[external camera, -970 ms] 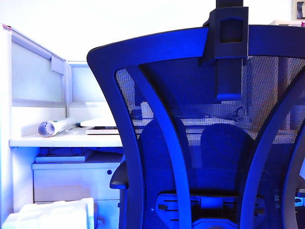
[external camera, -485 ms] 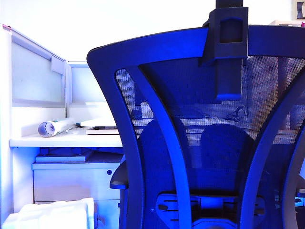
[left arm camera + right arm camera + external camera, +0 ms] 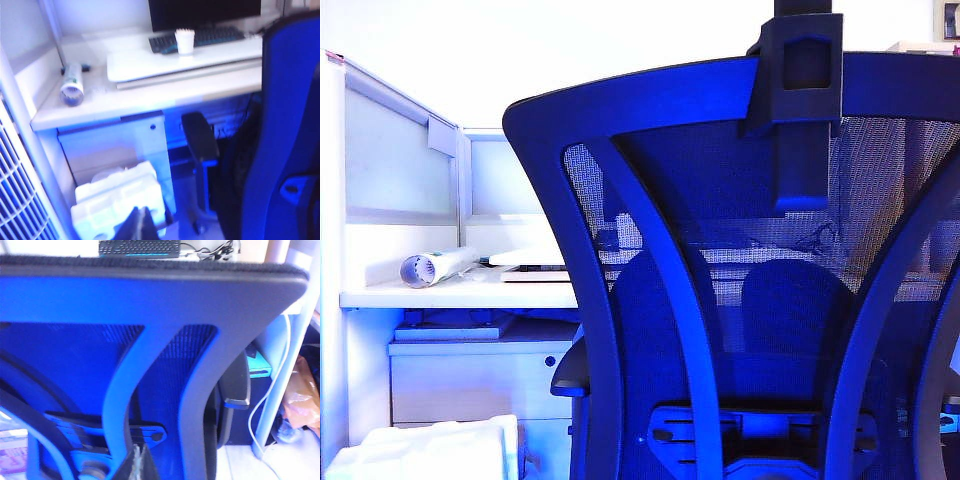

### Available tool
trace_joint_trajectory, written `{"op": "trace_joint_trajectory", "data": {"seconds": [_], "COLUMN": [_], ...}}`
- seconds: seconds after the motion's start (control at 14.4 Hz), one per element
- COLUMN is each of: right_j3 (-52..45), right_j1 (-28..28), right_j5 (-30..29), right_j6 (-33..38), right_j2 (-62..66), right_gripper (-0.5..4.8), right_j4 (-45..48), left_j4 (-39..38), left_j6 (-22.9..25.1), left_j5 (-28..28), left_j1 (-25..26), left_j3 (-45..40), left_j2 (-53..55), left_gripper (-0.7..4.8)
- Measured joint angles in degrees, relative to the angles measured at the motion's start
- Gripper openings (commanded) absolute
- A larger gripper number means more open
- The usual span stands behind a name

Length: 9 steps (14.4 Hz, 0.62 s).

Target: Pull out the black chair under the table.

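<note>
- The black chair fills most of the exterior view, its mesh back and curved ribs turned toward the camera, with the headrest post rising at the top right.
- The table lies beyond the chair on the left; the chair's seat side faces it, and the left armrest sits just below the level of the table's edge.
- In the left wrist view the chair stands at the right, and its armrest shows in front of the dark space under the table.
- On the table lie a rolled paper tube, a white board, a keyboard and a white cup.
- A white drawer cabinet stands under the table on the left, with a white foam block near it on the floor.
- The left gripper hangs near the foam block, clear of the chair; its fingers meet at a narrow point and hold nothing.
- The right gripper is close behind the chair's back, low by the ribs; its fingers are pressed together with nothing visible between them.
- An orange plastic bag lies on the floor at the far right.
</note>
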Motion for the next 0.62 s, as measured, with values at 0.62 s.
{"op": "trace_joint_trajectory", "data": {"seconds": [0.62], "right_j3": [-8.11], "right_j1": [-3.08], "right_j5": [-0.74], "right_j6": [-1.01], "right_j2": [-0.07], "right_gripper": [-0.08], "right_j4": [1.57], "left_j4": [-9.33], "left_j6": [2.05], "left_j5": [-12.98], "left_j1": [0.00], "left_j3": [0.02], "left_j2": [0.02], "left_gripper": [-0.04]}}
